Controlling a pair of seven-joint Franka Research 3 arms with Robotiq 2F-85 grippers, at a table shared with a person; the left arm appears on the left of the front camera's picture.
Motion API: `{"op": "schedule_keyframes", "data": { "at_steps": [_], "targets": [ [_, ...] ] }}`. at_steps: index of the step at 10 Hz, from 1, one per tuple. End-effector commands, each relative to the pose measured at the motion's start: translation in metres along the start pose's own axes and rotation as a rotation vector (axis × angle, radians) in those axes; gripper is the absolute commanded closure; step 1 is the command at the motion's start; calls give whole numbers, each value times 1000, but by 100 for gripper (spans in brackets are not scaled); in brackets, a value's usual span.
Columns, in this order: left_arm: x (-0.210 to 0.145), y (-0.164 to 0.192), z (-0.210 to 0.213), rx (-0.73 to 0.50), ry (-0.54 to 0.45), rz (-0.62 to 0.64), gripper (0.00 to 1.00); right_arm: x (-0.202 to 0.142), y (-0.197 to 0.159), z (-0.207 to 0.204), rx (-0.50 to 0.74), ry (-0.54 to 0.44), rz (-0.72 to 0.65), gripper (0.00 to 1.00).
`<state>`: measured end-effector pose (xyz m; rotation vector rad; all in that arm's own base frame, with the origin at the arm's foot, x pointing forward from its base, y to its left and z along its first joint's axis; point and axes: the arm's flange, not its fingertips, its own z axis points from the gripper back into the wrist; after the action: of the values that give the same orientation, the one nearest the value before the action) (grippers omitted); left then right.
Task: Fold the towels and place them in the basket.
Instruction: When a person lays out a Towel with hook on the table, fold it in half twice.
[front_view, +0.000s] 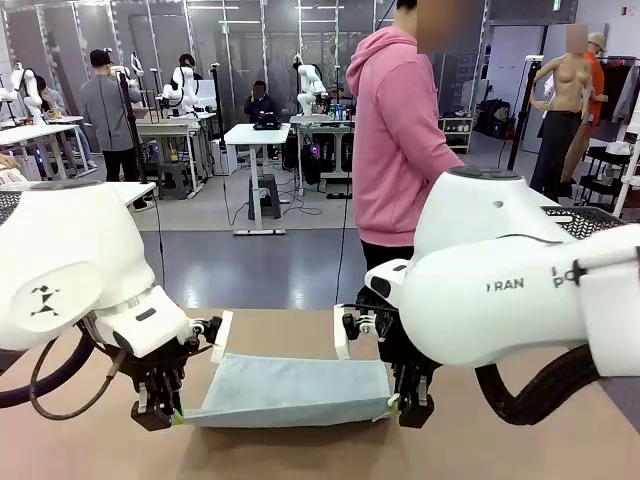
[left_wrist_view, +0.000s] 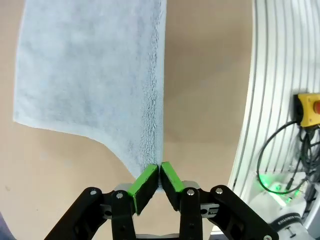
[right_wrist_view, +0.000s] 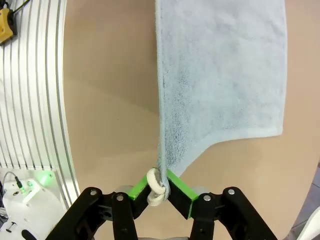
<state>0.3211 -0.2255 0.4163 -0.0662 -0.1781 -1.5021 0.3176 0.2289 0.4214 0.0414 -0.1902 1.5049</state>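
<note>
**Task status.** One light grey-blue terry-cloth towel (front_view: 290, 390) is partly lifted off the tan counter (front_view: 300, 455), and both arms are gripping it along its near edge. The pictures are not showing clearly whether the cloth is lying in one layer or is already doubled. Judged from this, the folding step is in hand and not finished. Completing the fold and placing the towel in the basket are remaining to be done.

**Left arm.** The left gripper (front_view: 160, 412) is pointing down at the towel's near left corner. Its green-padded fingers (left_wrist_view: 145, 187) are pressing together on that corner. In the left wrist view the cloth is running away from the fingertips along a straight, thick edge.

**Right arm.** The right gripper (front_view: 410, 405) is pointing down at the towel's near right corner, mirroring the left one. Its fingers (right_wrist_view: 180, 192) are clamping that corner, and a small white loop of label (right_wrist_view: 155, 189) is bunching up at the fingertips.

**Towel position.** The near edge is spanning taut between the two grippers. The rest of the cloth is extending from that edge toward the counter's far side.

**Surroundings.** A person in a pink hooded top (front_view: 400, 130) is standing beyond the towel's far edge, well apart from it.
</note>
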Motion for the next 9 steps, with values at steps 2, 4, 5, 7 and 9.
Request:
{"op": "schedule_keyframes", "data": {
  "at_steps": [2,4,5,7,9],
  "targets": [
    [0,0,0,0,0,0,92,0,0,0,0,0,0,100],
    [0,0,0,0,0,0,92,0,0,0,0,0,0,100],
    [0,0,0,0,0,0,92,0,0,0,0,0,0,100],
    [0,0,2,0,-7,0,89,0,0,-1,4,-1,1,91],
    [17,51,11,-20,-11,-51,89,2,-36,-6,24,-20,-57,91]
  ]
}}
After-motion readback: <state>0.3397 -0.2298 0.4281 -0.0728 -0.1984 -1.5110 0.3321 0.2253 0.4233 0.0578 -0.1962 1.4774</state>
